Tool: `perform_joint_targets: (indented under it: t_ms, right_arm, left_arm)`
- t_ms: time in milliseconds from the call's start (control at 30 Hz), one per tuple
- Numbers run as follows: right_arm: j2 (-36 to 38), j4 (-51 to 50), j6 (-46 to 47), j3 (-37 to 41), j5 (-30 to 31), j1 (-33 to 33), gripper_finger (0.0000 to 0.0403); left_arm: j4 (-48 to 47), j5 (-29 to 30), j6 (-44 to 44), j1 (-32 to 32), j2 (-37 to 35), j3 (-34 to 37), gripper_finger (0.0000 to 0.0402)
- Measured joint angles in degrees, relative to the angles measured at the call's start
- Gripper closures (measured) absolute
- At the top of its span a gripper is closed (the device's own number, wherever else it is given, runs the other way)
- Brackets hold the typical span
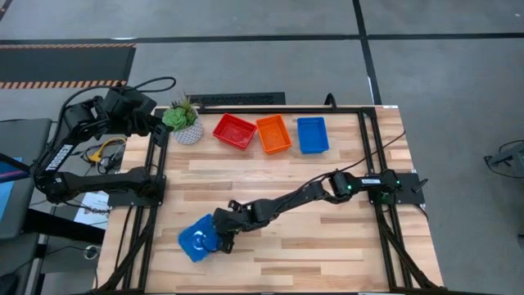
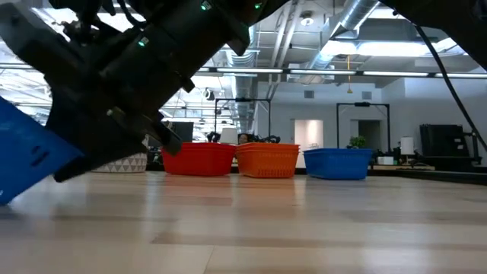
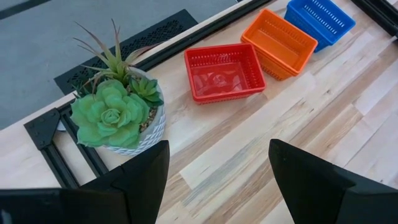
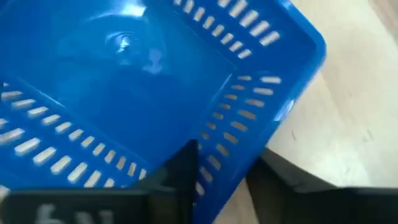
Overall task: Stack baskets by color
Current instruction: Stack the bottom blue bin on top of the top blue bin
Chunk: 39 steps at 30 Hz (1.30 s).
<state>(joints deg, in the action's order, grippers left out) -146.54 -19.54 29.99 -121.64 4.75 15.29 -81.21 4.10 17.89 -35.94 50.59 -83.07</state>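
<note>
A red basket, an orange basket and a blue basket stand in a row on their bottoms at the table's far side. The orange one looks like two nested. Another blue basket sits near the table's near left corner, and my right gripper is closing on it. In the low view this basket is tilted. My left gripper hangs open above the far left corner, holding nothing. My right gripper has one finger inside the blue basket and one outside, with a slotted side wall between them. The fingers slant down from the table's right side. The basket is tilted; whether its low edge rests on the table, I cannot tell.
A green plant in a white pot stands at the far left, beside the red basket. Bare wood lies between the far row and the near edge. Black frame rails run along the table's left and right sides.
</note>
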Motion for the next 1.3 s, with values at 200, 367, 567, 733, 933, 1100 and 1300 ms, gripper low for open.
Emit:
perform_joint_targets:
  t_ms: [200,367,567,733,933,1100,1300]
  right_arm:
    - [0.59,0.17,4.34,-0.11,-0.97,-0.04,0.0387]
    - [2.74,-4.26,8.11,0.06,-0.44,-1.49,0.0396]
    - [9.81,-13.84,4.99,0.11,1.01,-5.41,0.0398]
    - [18.29,-24.12,-2.73,0.04,1.18,-9.16,0.04]
    - [30.21,-39.83,-13.18,-0.02,2.34,-16.51,0.04]
    - [37.63,-53.41,-23.43,0.0,7.95,-21.66,0.04]
    - [48.93,-60.12,-35.97,7.27,5.5,-31.12,0.04]
  left_arm:
    - [0.02,0.0,0.29,0.01,-0.02,0.0,0.0139]
    - [0.04,-0.02,0.24,0.02,0.0,0.0,0.0139]
    - [0.04,-0.02,0.26,0.01,-0.02,0.0,0.0139]
    - [0.07,-0.04,0.26,0.02,-0.02,0.0,0.0139]
    - [0.07,-0.17,1.58,0.01,-0.37,0.02,0.0139]
    - [-0.13,-0.13,3.34,0.0,-1.06,0.02,0.0139]
    - [-0.4,1.53,5.69,0.0,-2.37,0.02,0.0139]
